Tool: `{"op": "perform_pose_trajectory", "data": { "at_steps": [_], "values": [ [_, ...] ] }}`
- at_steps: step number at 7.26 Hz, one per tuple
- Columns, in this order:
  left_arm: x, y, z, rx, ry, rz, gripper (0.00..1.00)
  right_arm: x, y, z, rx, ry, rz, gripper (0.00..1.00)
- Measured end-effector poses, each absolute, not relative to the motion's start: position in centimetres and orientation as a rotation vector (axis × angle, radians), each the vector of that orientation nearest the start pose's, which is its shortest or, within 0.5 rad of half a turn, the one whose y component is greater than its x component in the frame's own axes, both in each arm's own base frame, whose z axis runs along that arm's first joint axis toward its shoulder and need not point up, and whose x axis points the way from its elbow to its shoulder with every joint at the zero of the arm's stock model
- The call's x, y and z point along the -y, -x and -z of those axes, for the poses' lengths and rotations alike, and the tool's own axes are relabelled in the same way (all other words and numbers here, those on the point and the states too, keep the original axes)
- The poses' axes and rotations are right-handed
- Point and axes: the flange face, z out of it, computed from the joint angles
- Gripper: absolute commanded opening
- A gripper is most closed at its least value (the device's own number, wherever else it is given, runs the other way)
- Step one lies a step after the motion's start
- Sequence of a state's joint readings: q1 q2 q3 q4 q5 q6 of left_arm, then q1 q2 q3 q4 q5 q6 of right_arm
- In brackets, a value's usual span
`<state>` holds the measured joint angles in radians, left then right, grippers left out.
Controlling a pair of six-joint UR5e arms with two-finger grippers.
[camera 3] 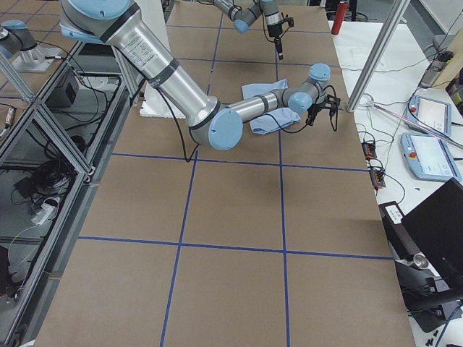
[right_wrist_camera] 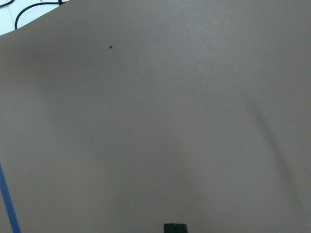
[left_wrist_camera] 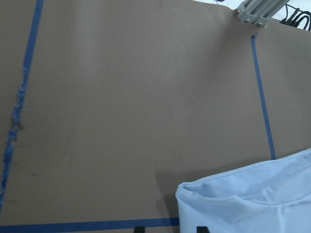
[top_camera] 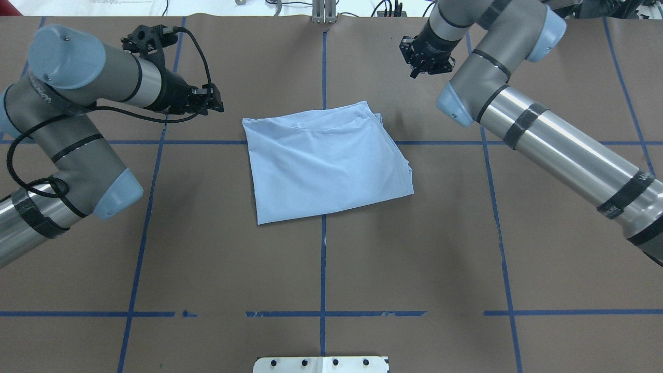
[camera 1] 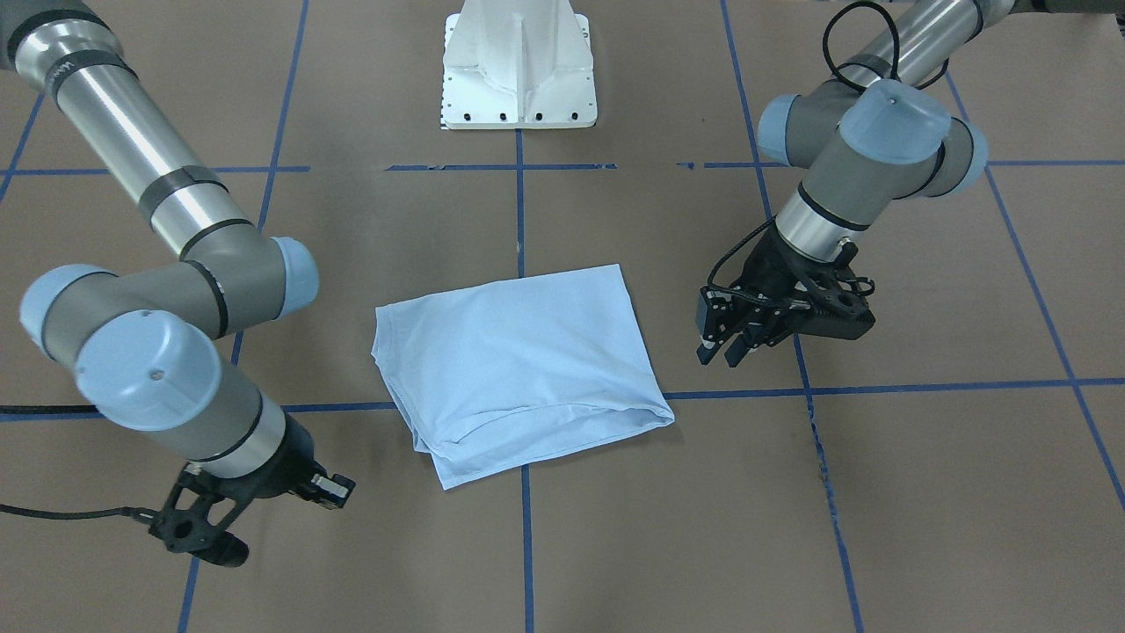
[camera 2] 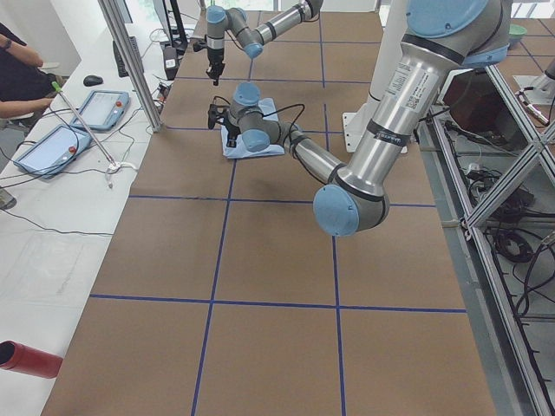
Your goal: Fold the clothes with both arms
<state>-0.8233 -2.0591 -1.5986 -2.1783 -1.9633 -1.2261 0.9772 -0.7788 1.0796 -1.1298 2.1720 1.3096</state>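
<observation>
The clothes are one light blue T-shirt (camera 1: 527, 360) (top_camera: 326, 160), folded into a rough rectangle at the middle of the brown table, with no print or label showing. My left gripper (top_camera: 215, 101) (camera 1: 721, 347) hovers beside the shirt's far corner on my left. It is open and empty, and the left wrist view shows its fingertips (left_wrist_camera: 139, 228) apart, with the shirt's (left_wrist_camera: 252, 204) edge just ahead. My right gripper (top_camera: 422, 65) (camera 1: 341, 492) is off the shirt, beyond its far right corner. It is shut on nothing, and its tips (right_wrist_camera: 169, 227) meet over bare table.
The white pedestal base (camera 1: 518, 79) stands at the robot's side of the table. Blue tape lines (top_camera: 323, 269) grid the brown surface. A side table with tablets (camera 2: 100, 108) and a seated person (camera 2: 17, 74) lies beyond the far edge. A red cylinder (camera 2: 26, 358) rests there too.
</observation>
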Motion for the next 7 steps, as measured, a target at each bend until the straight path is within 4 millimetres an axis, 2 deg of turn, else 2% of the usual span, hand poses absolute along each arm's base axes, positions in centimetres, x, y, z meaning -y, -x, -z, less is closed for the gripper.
{"op": "perform_pose_trajectory", "data": {
  "at_steps": [1, 2, 3, 4, 5, 6, 7],
  "values": [
    [55.5, -38.1, -29.7, -1.099, -0.342, 0.173, 0.44, 70.1, 34.0, -38.2, 0.92, 0.043, -0.41, 0.0],
    [56.3, -36.4, -30.6, -1.047, -0.393, 0.091, 0.44, 68.7, 28.8, -43.1, 0.902, 0.017, -0.365, 0.0],
    [57.6, -33.1, -32.4, -0.99, -0.43, -0.008, 0.45, 67.1, 23.4, -47.8, 0.874, -0.017, -0.314, 0.0],
    [58.8, -28.2, -35.3, -0.938, -0.454, -0.101, 0.45, 65.4, 17.9, -52.2, 0.841, -0.046, -0.26, 0.0],
    [59.8, -22.6, -38.7, -0.895, -0.468, -0.164, 0.48, 63.8, 12.7, -55.3, 0.813, -0.062, -0.215, 0.14],
    [60.4, -16.4, -42.1, -0.854, -0.458, -0.192, 0.99, 62.2, 7.2, -57.5, 0.79, -0.072, -0.168, 0.99],
    [60.4, -10.5, -45.3, -0.82, -0.423, -0.197, 1.0, 60.7, 2.4, -58.8, 0.773, -0.072, -0.128, 1.0]
  ]
}}
